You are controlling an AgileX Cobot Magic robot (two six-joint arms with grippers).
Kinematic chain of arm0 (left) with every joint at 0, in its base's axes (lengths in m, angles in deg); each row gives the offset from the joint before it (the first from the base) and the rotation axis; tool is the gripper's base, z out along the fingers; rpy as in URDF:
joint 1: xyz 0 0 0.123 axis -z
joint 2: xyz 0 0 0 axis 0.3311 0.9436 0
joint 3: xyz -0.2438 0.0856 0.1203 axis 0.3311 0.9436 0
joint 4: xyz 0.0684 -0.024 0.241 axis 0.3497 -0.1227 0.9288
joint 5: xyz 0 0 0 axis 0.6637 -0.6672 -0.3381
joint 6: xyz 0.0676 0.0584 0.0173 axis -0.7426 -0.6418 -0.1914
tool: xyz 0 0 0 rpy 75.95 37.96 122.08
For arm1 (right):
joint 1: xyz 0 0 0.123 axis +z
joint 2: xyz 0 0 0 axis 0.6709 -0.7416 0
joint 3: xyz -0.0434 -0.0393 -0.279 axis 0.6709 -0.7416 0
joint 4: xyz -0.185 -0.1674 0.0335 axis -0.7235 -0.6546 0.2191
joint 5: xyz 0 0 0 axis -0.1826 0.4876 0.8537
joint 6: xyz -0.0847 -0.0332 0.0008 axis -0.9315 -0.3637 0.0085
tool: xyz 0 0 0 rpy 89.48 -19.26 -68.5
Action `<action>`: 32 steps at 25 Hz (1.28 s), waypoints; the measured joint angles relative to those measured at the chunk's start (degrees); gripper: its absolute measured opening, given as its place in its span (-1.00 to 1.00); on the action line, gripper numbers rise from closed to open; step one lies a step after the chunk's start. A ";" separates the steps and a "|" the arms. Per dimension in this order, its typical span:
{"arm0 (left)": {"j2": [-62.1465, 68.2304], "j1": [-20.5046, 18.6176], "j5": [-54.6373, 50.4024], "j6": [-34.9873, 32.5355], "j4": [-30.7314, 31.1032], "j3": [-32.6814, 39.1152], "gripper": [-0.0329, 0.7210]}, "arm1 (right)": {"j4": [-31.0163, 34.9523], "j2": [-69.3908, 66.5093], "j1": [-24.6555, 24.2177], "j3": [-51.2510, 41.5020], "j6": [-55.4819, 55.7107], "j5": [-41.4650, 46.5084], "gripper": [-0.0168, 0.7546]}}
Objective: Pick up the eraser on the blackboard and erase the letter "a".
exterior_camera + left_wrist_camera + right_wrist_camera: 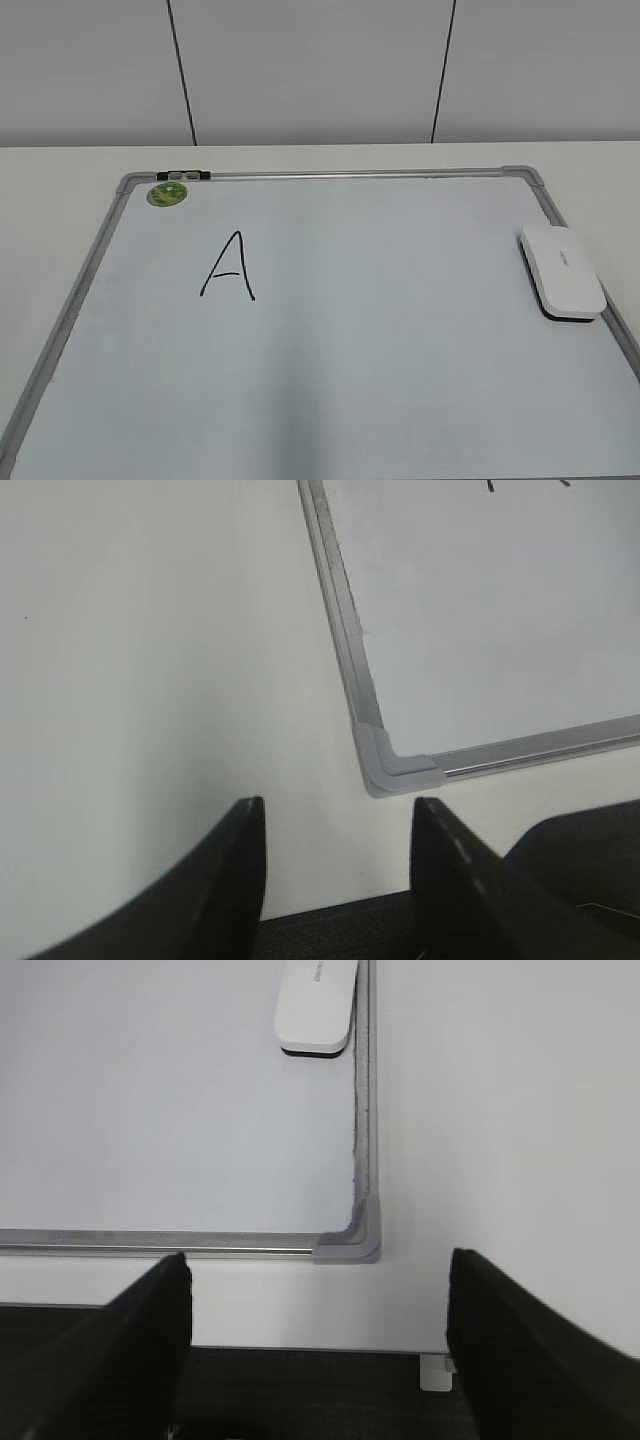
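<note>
The white eraser lies flat on the right edge of the blackboard, a white board with a silver frame. A tall black capital "A" is written at its left-middle. No small lowercase "a" shows in any view. Neither gripper shows in the exterior view. My left gripper is open and empty, over the table beside the board's near left corner. My right gripper is open wide and empty, just short of the board's near right corner, with the eraser farther ahead.
A round green magnet sits at the board's far left corner, next to a small black-and-silver clip on the top frame. The board lies on a white table. A grey panelled wall stands behind.
</note>
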 joint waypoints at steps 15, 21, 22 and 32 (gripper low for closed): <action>-0.23 0.08 1.01 0.62 -0.72 0.23 -0.28 | -0.78 3.46 0.00 -6.80 -0.14 -6.06 0.57; -0.23 0.08 1.01 1.00 -3.41 0.23 -0.29 | -0.78 3.46 0.00 -6.80 -0.28 -6.24 0.57; -0.23 0.08 1.01 1.09 -3.50 0.23 -0.29 | -0.78 3.46 0.00 -6.80 -0.26 -6.34 0.57; -1.71 0.08 1.12 1.21 -3.63 0.23 -0.29 | -0.78 4.03 0.00 -6.80 -0.26 -6.47 0.57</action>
